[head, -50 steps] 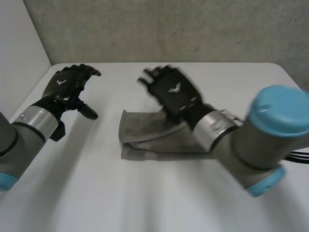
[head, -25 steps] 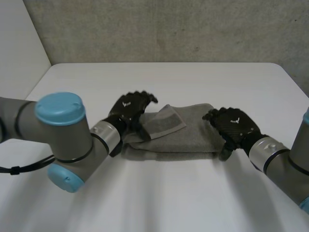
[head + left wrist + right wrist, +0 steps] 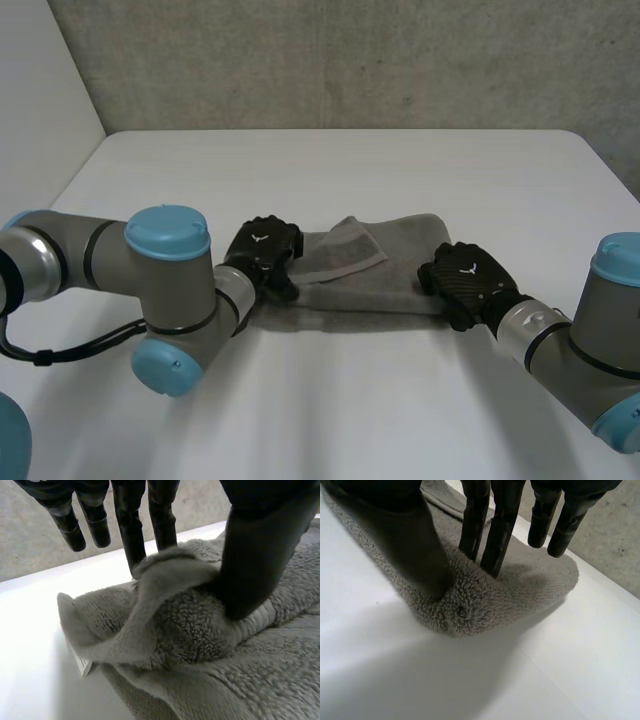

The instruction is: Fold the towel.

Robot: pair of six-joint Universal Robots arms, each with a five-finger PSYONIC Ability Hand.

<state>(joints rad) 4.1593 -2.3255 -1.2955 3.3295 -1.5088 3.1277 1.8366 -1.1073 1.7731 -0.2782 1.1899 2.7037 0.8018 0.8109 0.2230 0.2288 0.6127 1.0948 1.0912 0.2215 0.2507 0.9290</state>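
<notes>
A grey towel, folded into a thick strip, lies across the middle of the white table; one flap is turned over on top near its left end. My left hand is at the towel's left end. In the left wrist view a bunched ridge of towel is pinched between its thumb and two of its fingers. My right hand is at the towel's right end. There, a rounded fold of towel is squeezed between its thumb and fingers.
A grey wall rises behind the table's far edge. A lighter wall stands close to the table's left side. Both grey arms reach in low over the front half of the table.
Both hands have come down onto the towel's two ends and their fingers have closed on the cloth. Earlier the right hand was over the towel's middle and the left hand off to the left.
</notes>
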